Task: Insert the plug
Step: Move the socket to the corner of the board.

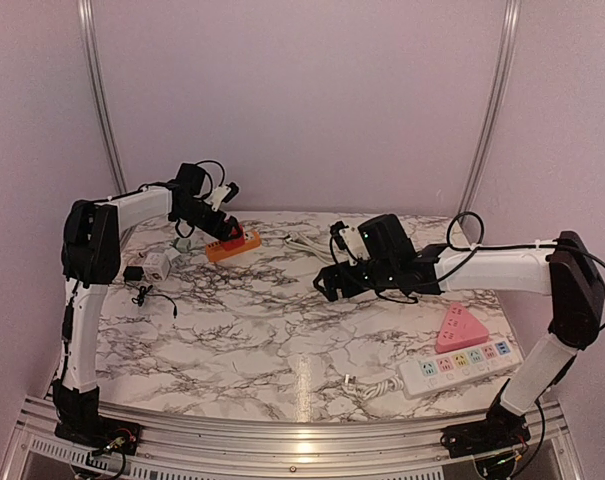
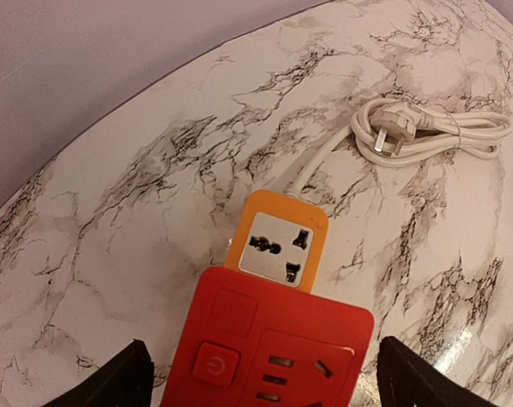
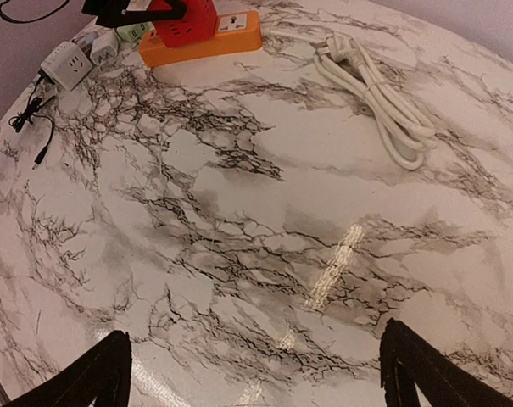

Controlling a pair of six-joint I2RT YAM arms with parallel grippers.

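A small booth with pale lilac walls (image 1: 302, 100) holds a desk (image 1: 262, 330) topped in white marble pattern with dark veins. From above, the left arm reaches to the desk's far left corner and the right arm stretches low over the middle. A white power strip (image 1: 462, 365) lies at the near right corner with a pink triangular piece (image 1: 460, 328) just beside it. A white cube adapter (image 1: 158, 265) and thin black cable (image 1: 142, 293) sit by the left edge. All three views show the coiled white cord (image 2: 426, 136) near the far edge. The left wrist view shows the red plug block (image 2: 273, 331) seated on the orange power strip (image 2: 281, 208), leaving one socket uncovered. The left gripper (image 2: 264, 380) is spread wide, straddling that red block with gaps either side. The right gripper (image 3: 256, 373) is also wide, holding nothing, over bare desk.
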